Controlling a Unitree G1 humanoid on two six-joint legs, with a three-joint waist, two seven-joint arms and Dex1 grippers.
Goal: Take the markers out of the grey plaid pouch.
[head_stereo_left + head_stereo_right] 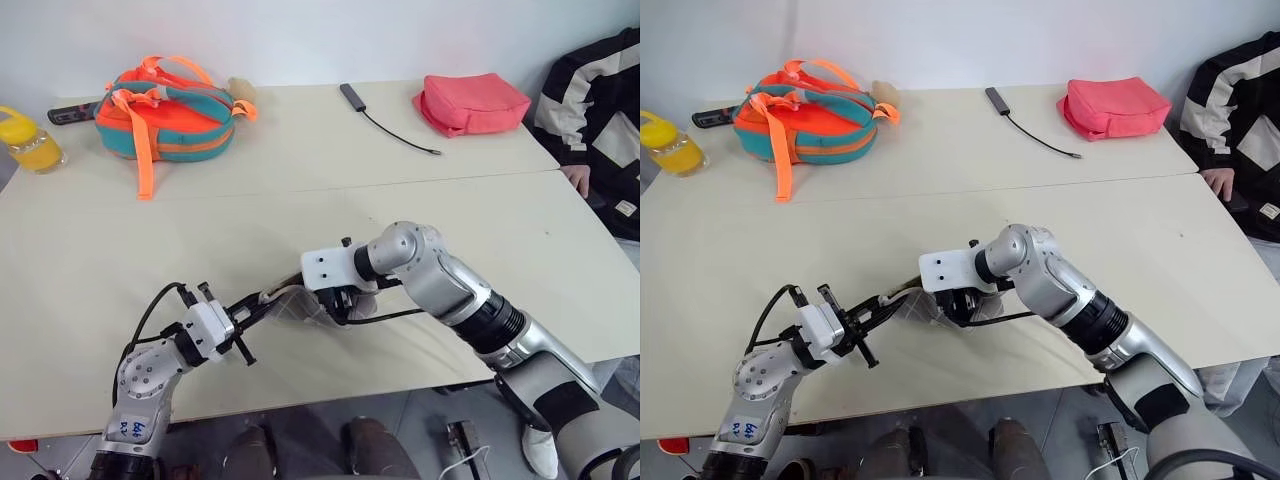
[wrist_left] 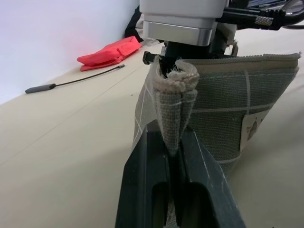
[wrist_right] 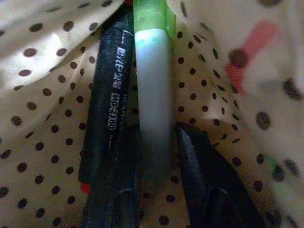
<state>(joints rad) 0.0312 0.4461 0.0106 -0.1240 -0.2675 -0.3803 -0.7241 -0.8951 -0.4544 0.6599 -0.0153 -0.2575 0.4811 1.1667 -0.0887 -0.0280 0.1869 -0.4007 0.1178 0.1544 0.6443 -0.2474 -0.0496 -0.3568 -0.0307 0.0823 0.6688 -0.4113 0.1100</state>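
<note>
On the bench (image 1: 300,140), the left gripper (image 1: 262,309) is clenched on the end edge of the grey plaid pouch (image 2: 223,109). The right gripper (image 3: 159,166), reaching inside the pouch, grasps a light green marker (image 3: 153,109) beside a dark marker (image 3: 111,95).

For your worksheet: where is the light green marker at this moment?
The light green marker lies inside the grey plaid pouch, against its dotted lining beside the dark marker, between the right claw fingers.
</note>
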